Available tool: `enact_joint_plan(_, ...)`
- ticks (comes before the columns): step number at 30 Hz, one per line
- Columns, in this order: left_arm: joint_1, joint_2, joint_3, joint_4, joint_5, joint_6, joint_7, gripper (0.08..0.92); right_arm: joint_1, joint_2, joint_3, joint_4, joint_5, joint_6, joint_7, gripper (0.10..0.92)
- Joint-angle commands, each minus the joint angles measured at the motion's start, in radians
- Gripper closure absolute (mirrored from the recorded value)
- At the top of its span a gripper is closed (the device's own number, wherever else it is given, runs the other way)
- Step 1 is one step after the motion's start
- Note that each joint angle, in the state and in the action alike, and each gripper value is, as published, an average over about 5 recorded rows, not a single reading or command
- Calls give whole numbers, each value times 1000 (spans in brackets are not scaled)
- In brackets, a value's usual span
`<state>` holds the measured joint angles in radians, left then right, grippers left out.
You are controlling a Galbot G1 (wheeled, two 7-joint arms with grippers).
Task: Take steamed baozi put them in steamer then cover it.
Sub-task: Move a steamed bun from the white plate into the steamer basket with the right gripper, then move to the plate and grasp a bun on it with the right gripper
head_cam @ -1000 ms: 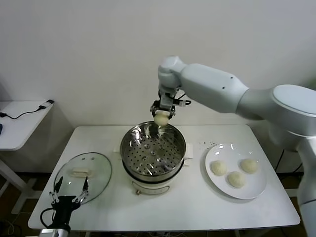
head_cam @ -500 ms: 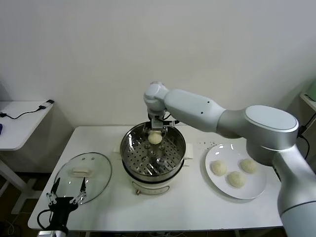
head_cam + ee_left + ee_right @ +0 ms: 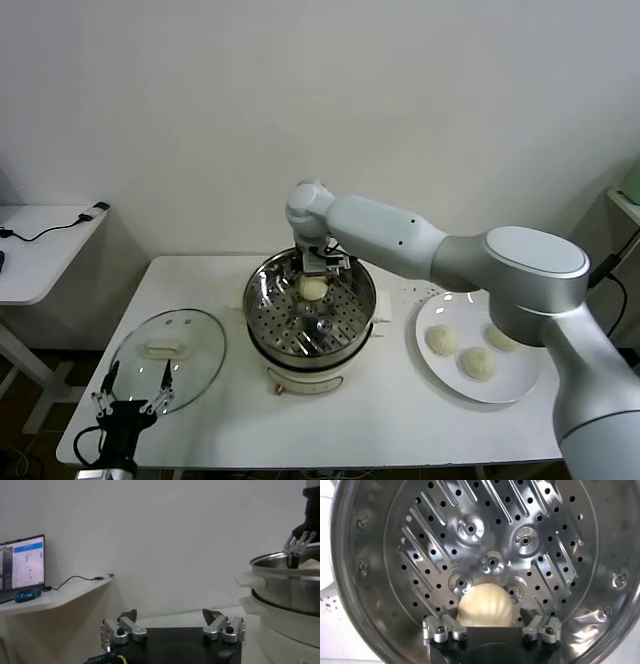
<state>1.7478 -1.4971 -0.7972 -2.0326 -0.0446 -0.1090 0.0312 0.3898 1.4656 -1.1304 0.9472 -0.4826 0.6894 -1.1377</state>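
Observation:
The steel steamer (image 3: pixel 262 312) stands mid-table on its white base. One cream baozi (image 3: pixel 314 288) lies on the perforated tray at the back of the pot. My right gripper (image 3: pixel 316 272) hangs low inside the steamer, open, its fingers wide on either side of the bun (image 3: pixel 485 605) with gaps showing. In the right wrist view the steamer wall (image 3: pixel 360 555) rings the tray. Three more baozi (image 3: pixel 478 362) lie on the white plate (image 3: pixel 520 388). The glass cover (image 3: pixel 195 345) lies flat at the table's left. My left gripper (image 3: pixel 135 378) waits open near the front-left edge.
A small white side table (image 3: pixel 40 250) with a cable stands left of the main table. From the left wrist view the steamer (image 3: pixel 285 590) rises to the side, and a lit screen (image 3: pixel 22 562) sits on the side table. Crumbs dot the tabletop near the plate.
My right arm came down from above the steamer's back rim into the pot with the baozi, then opened; the bun now rests on the tray. The left arm stayed put.

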Motion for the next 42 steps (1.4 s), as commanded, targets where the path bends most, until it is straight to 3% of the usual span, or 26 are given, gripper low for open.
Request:
enact_joint_plan(1,1,4,4,6,2,1,-1,177,31,-21,17,39,50,-7,-47,203)
enact_joint_plan(9,10,3,3,0,3,1,-2,177,202,-190,-23,184,299,-135,-70,203)
enact_joint_plan(14,20,-1,1,-12,-3,1,-1,177,389,-407,-224,304,620,-427,54,203)
enact_joint_plan(18,26,-8,4,-18,-9,0,-1,177,458,-563,-338,432,842,-822,223,203)
enact_joint_plan(22,32,-12,10,-28,-10,-1,-1,177,394,-700,-302,470,975,-1077,232,203)
enact_joint_plan(25,35,-12,10,-34,-10,-1,-1,177,320,-776,-269,455,981,-1139,194,203)
enact_joint_plan(31,45,-9,4,-34,-11,-4,-1,177,146,-850,-235,411,901,-1077,84,203)
enact_joint_plan(42,56,-8,-10,-28,-13,-4,-2,177,-205,-806,4,232,677,-972,52,203)
